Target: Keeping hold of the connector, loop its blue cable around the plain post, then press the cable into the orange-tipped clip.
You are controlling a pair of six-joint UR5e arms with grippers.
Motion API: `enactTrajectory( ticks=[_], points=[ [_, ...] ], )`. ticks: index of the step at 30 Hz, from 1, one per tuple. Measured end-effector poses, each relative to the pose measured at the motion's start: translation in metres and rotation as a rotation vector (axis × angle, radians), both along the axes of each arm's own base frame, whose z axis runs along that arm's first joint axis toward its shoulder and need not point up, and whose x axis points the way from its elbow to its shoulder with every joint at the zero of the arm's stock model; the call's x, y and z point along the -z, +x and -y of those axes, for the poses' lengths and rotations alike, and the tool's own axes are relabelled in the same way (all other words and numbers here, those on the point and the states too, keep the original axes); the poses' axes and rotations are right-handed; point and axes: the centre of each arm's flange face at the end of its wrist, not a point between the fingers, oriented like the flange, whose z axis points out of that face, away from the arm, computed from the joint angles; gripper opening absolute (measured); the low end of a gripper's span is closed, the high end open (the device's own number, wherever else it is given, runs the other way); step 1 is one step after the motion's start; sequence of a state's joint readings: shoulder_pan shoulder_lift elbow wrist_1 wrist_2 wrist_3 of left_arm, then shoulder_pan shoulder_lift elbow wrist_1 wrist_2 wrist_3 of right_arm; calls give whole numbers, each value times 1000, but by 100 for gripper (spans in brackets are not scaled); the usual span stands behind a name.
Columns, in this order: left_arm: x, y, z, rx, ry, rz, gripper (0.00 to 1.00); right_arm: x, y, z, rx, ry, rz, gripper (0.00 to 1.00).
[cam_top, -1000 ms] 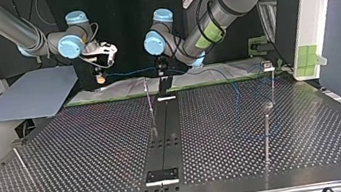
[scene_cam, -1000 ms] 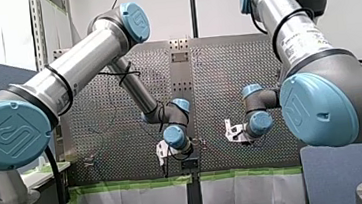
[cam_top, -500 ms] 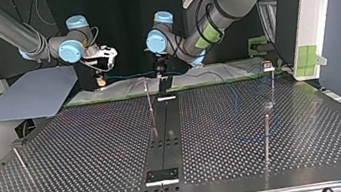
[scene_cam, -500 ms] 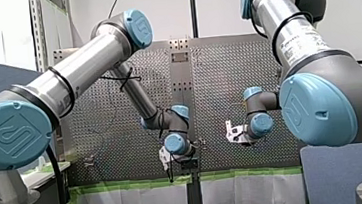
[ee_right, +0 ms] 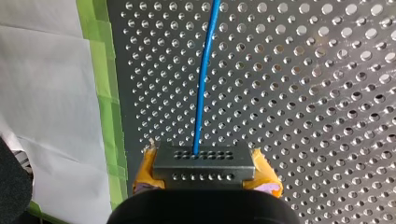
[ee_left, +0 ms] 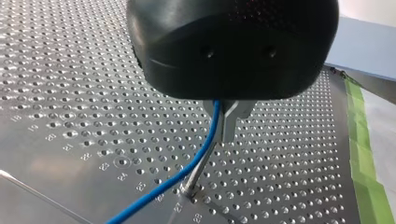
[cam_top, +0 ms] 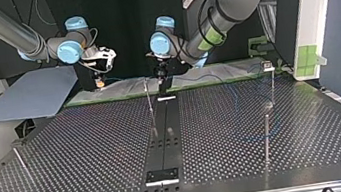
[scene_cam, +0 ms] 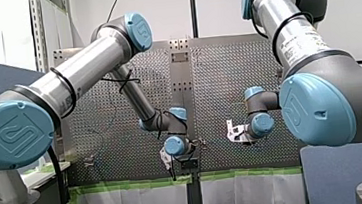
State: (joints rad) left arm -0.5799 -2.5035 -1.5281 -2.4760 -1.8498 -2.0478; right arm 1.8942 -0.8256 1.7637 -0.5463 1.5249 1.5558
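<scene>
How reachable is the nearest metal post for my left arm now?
Likely yes: in the left wrist view the metal post stands just ahead of the left end effector, with only the blue cable between them.

**My left arm is dropping toward the table's near edge, and the cable is going down with it**

In the front view, over the last second, my left arm's wrist is sinking and its forearm is steepening. This is carrying my left gripper (scene_cam: 168, 162) down closer to the green tape (scene_cam: 126, 185). From across the table in the top view, that wrist's blue cap is sliding a touch toward the view's right, just behind the plain post (cam_top: 149, 101). My right gripper (cam_top: 100, 82) is easing slightly lower with the connector (ee_right: 204, 163), and the blue cable (cam_top: 118, 78) strung between the two grippers is riding lower too.
</scene>
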Motion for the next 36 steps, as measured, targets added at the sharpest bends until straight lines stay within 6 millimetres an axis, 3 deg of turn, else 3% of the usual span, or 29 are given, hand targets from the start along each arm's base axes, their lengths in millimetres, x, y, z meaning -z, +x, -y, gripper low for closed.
enactTrajectory(
  ticks=[5,14,27,36],
  points=[
    [0,2,-1,9,-19,-6,1,3,0,1,1,1,0,0],
    [1,4,-5,3,-18,-14,1,28,-1,1,2,30,-11,0],
    [-1,20,-17,-12,-16,-31,1,26,0,9,8,24,-7,0],
    [18,31,-16,0,-31,-47,1,25,0,13,15,18,-7,0]
  ],
)
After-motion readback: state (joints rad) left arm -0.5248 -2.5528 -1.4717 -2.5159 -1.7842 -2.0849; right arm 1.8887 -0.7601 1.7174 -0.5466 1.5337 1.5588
